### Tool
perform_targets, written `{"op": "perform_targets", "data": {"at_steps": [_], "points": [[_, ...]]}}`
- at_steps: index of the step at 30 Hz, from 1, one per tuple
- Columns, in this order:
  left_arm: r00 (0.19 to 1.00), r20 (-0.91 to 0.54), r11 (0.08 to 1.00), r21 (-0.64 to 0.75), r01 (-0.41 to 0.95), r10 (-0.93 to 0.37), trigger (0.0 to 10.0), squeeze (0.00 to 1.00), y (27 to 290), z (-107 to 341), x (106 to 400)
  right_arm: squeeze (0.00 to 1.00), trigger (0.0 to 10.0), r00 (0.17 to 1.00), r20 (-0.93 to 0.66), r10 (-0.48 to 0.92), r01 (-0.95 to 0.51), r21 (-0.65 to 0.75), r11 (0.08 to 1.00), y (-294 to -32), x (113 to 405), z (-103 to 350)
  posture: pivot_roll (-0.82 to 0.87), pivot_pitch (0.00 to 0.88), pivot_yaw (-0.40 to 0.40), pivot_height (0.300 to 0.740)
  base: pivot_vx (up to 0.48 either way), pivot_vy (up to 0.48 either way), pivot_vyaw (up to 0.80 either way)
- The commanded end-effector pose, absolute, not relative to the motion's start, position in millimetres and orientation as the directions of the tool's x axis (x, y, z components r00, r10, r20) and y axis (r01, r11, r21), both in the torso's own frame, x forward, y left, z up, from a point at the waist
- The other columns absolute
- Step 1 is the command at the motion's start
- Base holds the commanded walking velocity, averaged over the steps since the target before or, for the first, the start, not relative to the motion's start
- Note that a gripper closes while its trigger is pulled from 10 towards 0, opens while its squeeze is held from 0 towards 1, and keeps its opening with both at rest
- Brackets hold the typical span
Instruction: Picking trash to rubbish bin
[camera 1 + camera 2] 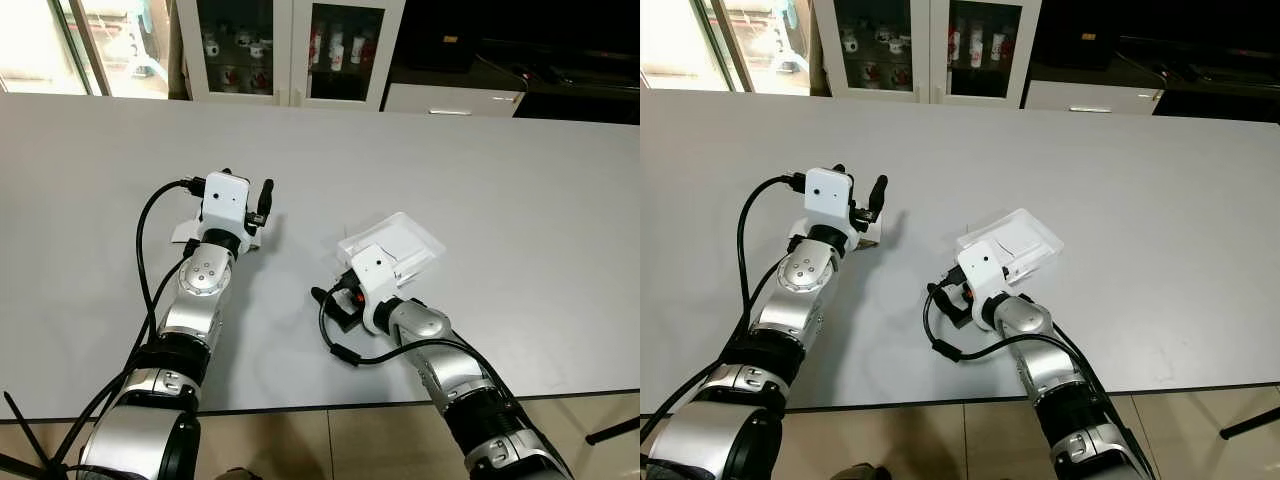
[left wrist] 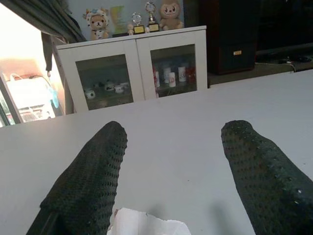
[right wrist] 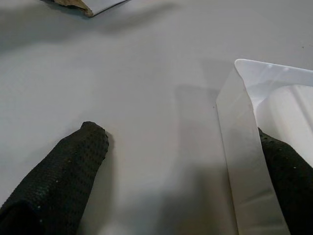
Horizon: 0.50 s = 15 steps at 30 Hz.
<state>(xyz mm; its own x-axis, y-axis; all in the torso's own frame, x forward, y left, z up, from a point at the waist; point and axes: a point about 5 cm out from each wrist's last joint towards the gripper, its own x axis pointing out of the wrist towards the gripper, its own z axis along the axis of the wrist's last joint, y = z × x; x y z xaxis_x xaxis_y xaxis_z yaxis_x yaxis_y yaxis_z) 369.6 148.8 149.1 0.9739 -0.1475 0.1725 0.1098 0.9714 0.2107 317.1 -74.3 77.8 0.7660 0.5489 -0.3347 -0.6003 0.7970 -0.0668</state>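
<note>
A crumpled white paper scrap [image 1: 182,232] lies on the grey table [image 1: 520,180], tucked under my left wrist. In the left wrist view it [image 2: 146,224] sits low between the two spread fingers [image 2: 88,181]. My left gripper [image 1: 248,190] is open and rests over the scrap. To the right lies a clear plastic tray [image 1: 398,243]. My right gripper [image 1: 338,285] is open at the tray's near-left corner. In the right wrist view one finger [image 3: 63,166] rests on the bare table, and the tray's rim [image 3: 239,147] stands between the two fingers.
A white cabinet with glass doors [image 1: 290,50] holding cups stands beyond the table's far edge, with a dark counter [image 1: 520,60] to its right. The table's front edge [image 1: 300,408] runs just before me, with tiled floor below.
</note>
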Motion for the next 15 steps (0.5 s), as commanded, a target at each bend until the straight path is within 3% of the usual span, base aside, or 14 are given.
{"op": "perform_targets", "data": {"at_steps": [1, 5, 6, 15], "points": [[0.972, 0.164, 0.967, 0.217, 0.133, -0.171, 10.0, 0.0, 143.2, 152.1, 372.3, 0.0, 10.0, 0.758, -0.397, 0.517, -0.582, -0.053, 0.812, -80.8, 314.1, 66.1, -0.03, 0.043, -0.066, 0.74, 0.0, 0.0, 0.0], [0.972, 0.161, 0.966, 0.221, 0.133, -0.171, 10.0, 0.0, 143.0, 151.8, 372.4, 0.0, 10.0, 0.765, -0.394, 0.51, -0.575, -0.059, 0.816, -81.7, 315.0, 66.2, -0.03, 0.044, -0.066, 0.74, 0.0, 0.0, 0.0], [0.972, 0.159, 0.966, 0.22, 0.133, -0.171, 10.0, 0.0, 142.9, 151.1, 372.3, 0.0, 0.0, 0.768, -0.387, 0.51, -0.572, -0.056, 0.819, -81.9, 315.3, 66.9, -0.03, 0.044, -0.067, 0.74, 0.0, 0.0, 0.0], [0.972, 0.158, 0.967, 0.217, 0.136, -0.172, 10.0, 0.0, 142.3, 150.9, 372.0, 0.0, 0.0, 0.769, -0.379, 0.515, -0.575, -0.056, 0.816, -81.5, 315.6, 68.5, -0.03, 0.045, -0.068, 0.74, 0.0, 0.0, 0.0]]}}
